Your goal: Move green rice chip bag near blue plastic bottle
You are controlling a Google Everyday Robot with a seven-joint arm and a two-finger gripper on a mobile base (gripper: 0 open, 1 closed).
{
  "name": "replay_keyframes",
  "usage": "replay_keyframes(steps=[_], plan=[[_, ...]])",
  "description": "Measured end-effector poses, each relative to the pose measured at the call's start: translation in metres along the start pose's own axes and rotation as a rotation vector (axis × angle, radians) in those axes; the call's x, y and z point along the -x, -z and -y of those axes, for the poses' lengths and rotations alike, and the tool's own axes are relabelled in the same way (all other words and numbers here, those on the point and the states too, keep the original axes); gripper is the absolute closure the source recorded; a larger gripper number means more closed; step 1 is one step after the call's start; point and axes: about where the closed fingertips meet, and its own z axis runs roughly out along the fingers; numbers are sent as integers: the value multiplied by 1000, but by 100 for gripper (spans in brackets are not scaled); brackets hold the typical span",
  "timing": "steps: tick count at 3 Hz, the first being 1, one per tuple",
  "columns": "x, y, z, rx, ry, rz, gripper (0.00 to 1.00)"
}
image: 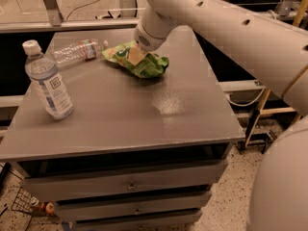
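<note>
The green rice chip bag (147,63) lies crumpled at the back middle of the grey table top (144,109). My gripper (135,55) comes down from the white arm and sits right on the bag's left half, touching it. The blue plastic bottle (48,82) stands upright with its white cap near the table's left edge, well apart from the bag to the front left.
A smaller clear ridged bottle (78,49) lies on its side at the back left, just left of the bag. The table has drawers (130,184) below. My white arm (231,28) spans the upper right. A metal frame stands behind the table.
</note>
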Motion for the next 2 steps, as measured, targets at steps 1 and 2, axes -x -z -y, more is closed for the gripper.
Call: replay_keyframes(steps=[1,2], plan=[[-3,28,-1,-6,37,40,95],[-4,72,-25,54,105,110,100]])
